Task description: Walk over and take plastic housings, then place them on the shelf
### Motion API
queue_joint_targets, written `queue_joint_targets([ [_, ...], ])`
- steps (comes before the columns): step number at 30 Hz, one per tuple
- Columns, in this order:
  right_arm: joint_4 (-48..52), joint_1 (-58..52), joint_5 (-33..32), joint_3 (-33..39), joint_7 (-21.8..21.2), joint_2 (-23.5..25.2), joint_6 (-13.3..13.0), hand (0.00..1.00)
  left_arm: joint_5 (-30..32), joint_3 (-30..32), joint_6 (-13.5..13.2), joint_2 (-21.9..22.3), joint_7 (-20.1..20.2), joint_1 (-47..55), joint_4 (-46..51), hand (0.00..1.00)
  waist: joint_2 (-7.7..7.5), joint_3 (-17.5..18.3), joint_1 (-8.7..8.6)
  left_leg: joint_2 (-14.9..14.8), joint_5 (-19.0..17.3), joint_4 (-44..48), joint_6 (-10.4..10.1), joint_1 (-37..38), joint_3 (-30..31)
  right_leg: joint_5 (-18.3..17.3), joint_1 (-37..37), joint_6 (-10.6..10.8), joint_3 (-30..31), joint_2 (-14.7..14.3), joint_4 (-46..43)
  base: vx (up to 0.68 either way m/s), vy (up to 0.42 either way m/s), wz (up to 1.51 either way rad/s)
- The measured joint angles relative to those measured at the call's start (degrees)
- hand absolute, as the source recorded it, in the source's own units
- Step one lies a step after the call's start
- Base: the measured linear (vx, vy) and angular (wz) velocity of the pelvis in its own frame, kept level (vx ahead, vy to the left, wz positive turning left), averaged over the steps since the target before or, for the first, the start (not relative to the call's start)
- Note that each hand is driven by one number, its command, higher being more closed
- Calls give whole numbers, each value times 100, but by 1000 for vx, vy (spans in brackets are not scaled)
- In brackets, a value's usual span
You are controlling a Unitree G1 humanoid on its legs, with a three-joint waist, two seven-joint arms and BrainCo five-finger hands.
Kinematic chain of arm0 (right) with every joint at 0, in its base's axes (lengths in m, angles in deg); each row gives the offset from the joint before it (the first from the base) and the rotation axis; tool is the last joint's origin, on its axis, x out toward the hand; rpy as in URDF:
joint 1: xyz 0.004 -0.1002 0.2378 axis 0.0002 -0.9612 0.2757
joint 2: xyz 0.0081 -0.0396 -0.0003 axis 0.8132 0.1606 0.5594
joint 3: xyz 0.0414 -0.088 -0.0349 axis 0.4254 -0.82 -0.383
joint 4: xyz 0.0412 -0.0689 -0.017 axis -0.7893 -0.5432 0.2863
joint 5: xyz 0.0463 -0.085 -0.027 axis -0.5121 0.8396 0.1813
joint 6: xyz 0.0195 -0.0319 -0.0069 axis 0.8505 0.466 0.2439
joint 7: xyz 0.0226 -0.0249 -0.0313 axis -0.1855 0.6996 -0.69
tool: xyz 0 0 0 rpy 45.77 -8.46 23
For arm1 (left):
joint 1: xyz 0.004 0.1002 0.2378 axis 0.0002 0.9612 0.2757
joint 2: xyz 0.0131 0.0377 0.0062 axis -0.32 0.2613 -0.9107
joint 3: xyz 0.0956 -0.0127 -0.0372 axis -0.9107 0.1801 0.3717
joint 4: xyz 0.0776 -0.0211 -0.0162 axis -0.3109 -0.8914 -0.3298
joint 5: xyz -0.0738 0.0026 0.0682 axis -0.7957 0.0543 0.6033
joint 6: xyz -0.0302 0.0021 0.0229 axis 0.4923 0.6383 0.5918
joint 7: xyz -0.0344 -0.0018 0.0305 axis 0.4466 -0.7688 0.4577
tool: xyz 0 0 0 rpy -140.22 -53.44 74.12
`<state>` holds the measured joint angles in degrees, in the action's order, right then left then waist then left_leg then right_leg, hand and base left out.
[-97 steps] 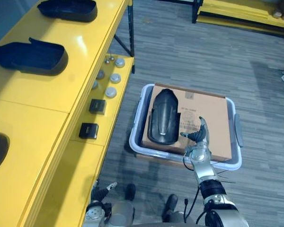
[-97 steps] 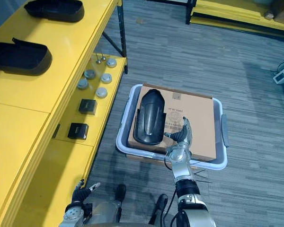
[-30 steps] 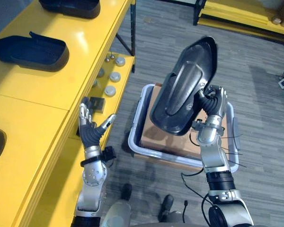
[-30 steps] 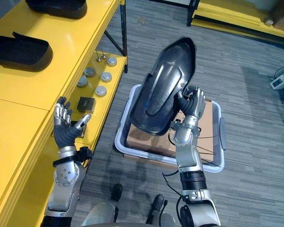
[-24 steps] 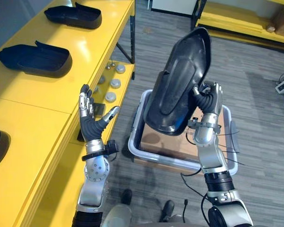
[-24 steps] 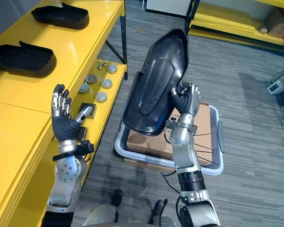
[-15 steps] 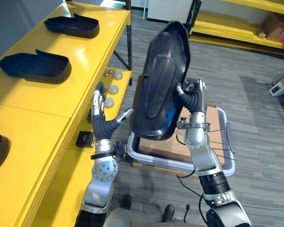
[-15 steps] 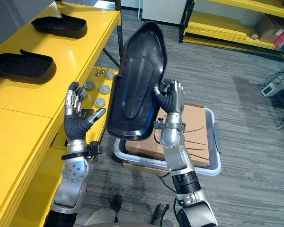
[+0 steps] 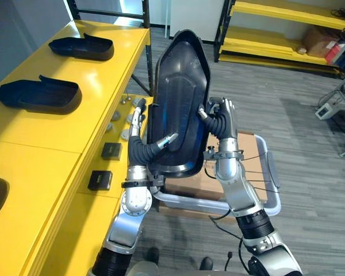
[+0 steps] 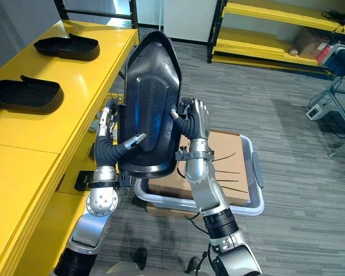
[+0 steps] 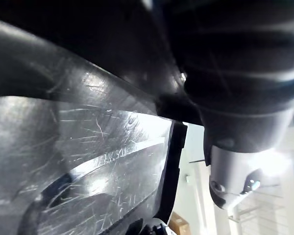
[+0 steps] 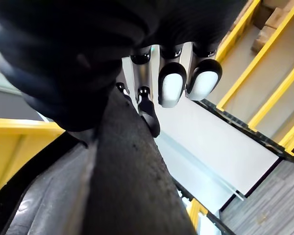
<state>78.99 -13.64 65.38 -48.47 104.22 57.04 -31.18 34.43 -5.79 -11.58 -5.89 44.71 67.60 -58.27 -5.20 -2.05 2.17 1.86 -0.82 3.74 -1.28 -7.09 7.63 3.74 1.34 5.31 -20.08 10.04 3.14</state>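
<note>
I see the housing (image 9: 181, 98) held on end in the air, long axis near vertical, narrow end up, broad rounded end down, hollow side facing me. My right hand (image 9: 223, 121) has its fingers curled round the right rim. My left hand (image 9: 141, 148) is open at the left rim, thumb over the inner face, fingers behind the edge. Housing is glossy black plastic, scuffed, with a raised lip round the rim and a long shallow ridge down the middle. It sits just beside the yellow shelf (image 9: 63, 129), in front of the near-left part of a grey bin (image 9: 274, 190). Bin holds a flat brown cardboard box (image 9: 250, 150). Shelf top carries other housings (image 9: 39, 95), black, lying flat, hollow side up, well apart. Lower ledge has two small black square blocks (image 9: 111, 150).
</note>
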Motion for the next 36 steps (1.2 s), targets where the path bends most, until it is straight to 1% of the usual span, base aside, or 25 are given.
queue_joint_targets([
  [5, 225, -10, -74, -125, -73, -133, -2, 100, -475, 41, 33, -138, 31, 4, -81, 100, 8, 25, 2, -23, 9, -104, 10, 112, -87, 0, -9, 0, 86, -7, 1, 12, 5, -10],
  [8, 449, -9, -83, -213, -118, -327, -12, 100, -609, 48, -21, -222, 162, 45, -122, 100, 4, 33, 10, -27, 9, -155, 10, 172, -131, 0, -22, 0, 127, -5, 1, 8, 9, -9],
  [11, 456, -10, -142, -212, -113, -359, -22, 100, -690, 55, -40, -228, 253, 52, -129, 100, 8, 58, 2, -29, 10, -173, 12, 183, -148, -1, -17, 0, 137, -4, 1, 5, 4, -3],
  [12, 456, -10, -182, -226, -113, -380, -62, 0, -744, 56, -56, -227, 293, 78, -146, 100, 16, 95, -2, -29, 10, -178, 12, 184, -148, -1, -17, 1, 138, -5, 1, 0, 0, 0],
  [15, 564, -11, -206, -315, -121, -527, -233, 0, -820, 83, -131, -227, 369, 281, -154, 100, 43, 168, -4, -31, 10, -184, 12, 200, -149, -1, -28, 1, 142, -6, 2, 0, 0, 0],
  [16, 659, -11, -208, -349, -125, -544, -252, 0, -839, 84, -145, -234, 384, 314, -171, 100, 46, 169, -1, -32, 10, -184, 12, 200, -148, -1, -28, 1, 141, -8, 2, 0, 0, 0],
  [18, 814, -12, -247, -445, -126, -568, -400, 0, -929, 138, -150, -231, 434, 405, -190, 100, 43, 172, -1, -39, 10, -190, 12, 234, -150, -1, -56, 1, 142, -14, 0, 0, 0, 0],
  [19, 937, -12, -432, -485, -151, -573, -547, 0, -988, 154, -149, -231, 479, 470, -233, 100, 43, 172, -1, -39, 10, -207, 12, 296, -151, -4, -106, 2, 142, -12, 0, 0, 0, 0],
  [20, 996, -12, -482, -519, -188, -585, -619, 0, -1034, 168, -149, -231, 488, 503, -257, 100, 40, 178, 1, -41, 12, -238, 14, 332, -154, -8, -121, 5, 146, -12, -3, -36, 9, -2],
  [22, 1118, -11, -647, -526, -242, -607, -710, 0, -1039, 208, -195, -231, 497, 505, -259, 100, 38, 183, 5, -42, 39, -326, 48, 354, -150, -13, -106, 6, 146, -7, -13, -37, 10, 0],
  [24, 1121, -12, -843, -514, -249, -652, -738, 0, -1044, 227, -236, -231, 504, 510, -259, 100, 39, 183, 6, -35, 61, -378, 55, 376, -153, -18, -106, -2, 147, 2, -14, -33, 15, 1],
  [27, 1212, -12, -1115, -499, -249, -711, -883, 0, -1092, 251, -242, -215, 563, 541, -259, 100, 39, 184, 2, -32, 62, -384, 56, 379, -157, -23, -104, -7, 151, 4, -14, 0, 0, 0],
  [28, 1396, -10, -1207, -474, -249, -733, -933, 0, -1116, 279, -216, -213, 575, 586, -262, 100, 39, 184, 0, -33, 64, -379, 57, 380, -159, -15, -105, 11, 152, 2, -13, 0, 0, 0],
  [30, 1783, -4, -1391, -199, -228, -734, -1124, 0, -1129, 406, -191, -215, 602, 770, -277, 100, 39, 184, -8, -34, 64, -378, 56, 383, -165, -22, -108, 22, 150, 1, -9, 44, 1, 0],
  [32, 2077, 21, -1674, 283, -212, -791, -1346, 0, -1131, 590, -95, -209, 585, 950, -404, 100, 35, 188, -13, -34, 64, -378, 57, 388, -165, -24, -120, 25, 137, 1, -4, 39, 0, 2],
  [33, 2102, 21, -1796, 379, -212, -815, -1375, 0, -1131, 643, -59, -207, 575, 976, -417, 100, 35, 188, -16, -33, 64, -378, 57, 389, -164, -24, -122, 25, 135, 2, -4, 0, 0, 0],
  [34, 2132, 21, -2058, 524, -220, -863, -1414, 0, -1130, 711, -22, -204, 559, 1012, -421, 100, 35, 188, -20, -31, 64, -379, 57, 389, -162, -24, -124, 25, 131, 4, -4, 0, 0, 0],
  [35, 2133, 20, -2179, 610, -226, -866, -1442, 0, -1130, 717, -20, -202, 553, 1017, -421, 100, 35, 188, -21, -30, 64, -379, 57, 391, -160, -24, -127, 25, 130, 5, -4, 0, 0, 0],
  [36, 2143, 16, -2441, 802, -236, -848, -1517, 0, -1129, 824, -20, -194, 540, 1017, -420, 100, 35, 188, -21, -30, 64, -379, 57, 397, -157, -24, -134, 25, 127, 6, -4, 0, 0, 0],
])
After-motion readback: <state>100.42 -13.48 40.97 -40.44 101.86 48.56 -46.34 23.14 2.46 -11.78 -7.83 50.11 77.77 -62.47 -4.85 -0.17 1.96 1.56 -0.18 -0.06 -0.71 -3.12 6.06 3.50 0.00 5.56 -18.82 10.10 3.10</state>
